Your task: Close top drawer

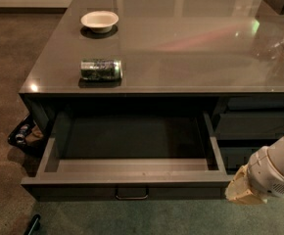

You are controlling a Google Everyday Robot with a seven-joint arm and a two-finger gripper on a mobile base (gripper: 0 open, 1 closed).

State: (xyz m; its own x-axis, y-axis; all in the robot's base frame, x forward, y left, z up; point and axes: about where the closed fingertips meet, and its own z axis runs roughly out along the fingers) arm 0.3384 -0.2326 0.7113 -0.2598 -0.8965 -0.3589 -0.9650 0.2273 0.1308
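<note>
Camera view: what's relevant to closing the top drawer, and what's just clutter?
Job: wide dark-grey top drawer, pulled open; its small metal bar handle; beige-tipped white end effector, low right beside the drawer's front corner.
Lying about: white round bowl; green metal can on its side; both on the glossy grey countertop.

top drawer [132,181] front unobstructed, tool [241,192] just beside its right corner

Dark-grey top drawer [132,137], cream gripper [244,189] right of it.
</note>
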